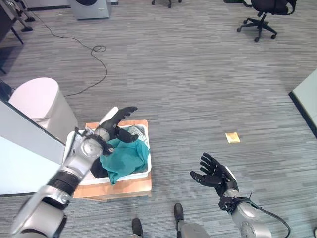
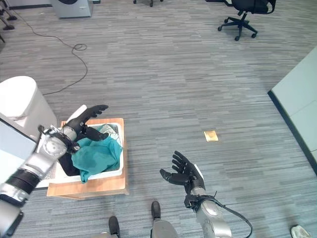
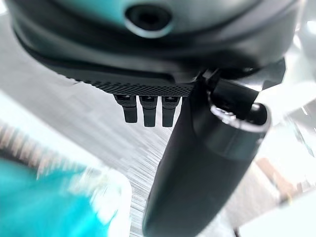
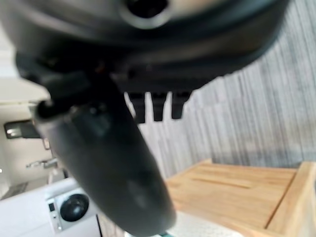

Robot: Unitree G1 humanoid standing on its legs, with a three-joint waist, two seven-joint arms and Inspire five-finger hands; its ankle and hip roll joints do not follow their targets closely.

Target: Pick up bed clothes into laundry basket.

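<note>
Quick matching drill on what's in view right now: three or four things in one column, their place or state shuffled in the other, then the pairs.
1. teal cloth
2. left hand
3. right hand
4. yellow pad

a. open, over bare carpet
b. lying on the carpet, apart from everything
c. heaped in the white laundry basket
d. open, above the basket

Pairs: 1-c, 2-d, 3-a, 4-b

The laundry basket [image 1: 144, 171] sits on a low wooden platform [image 1: 119, 190] on the floor at the left, with the bed clothes [image 1: 125, 157] heaped inside it. Above its far end hangs the left robot hand [image 1: 116, 123]. The right robot hand [image 1: 214, 173] is well off to the right, above the floor.
</note>
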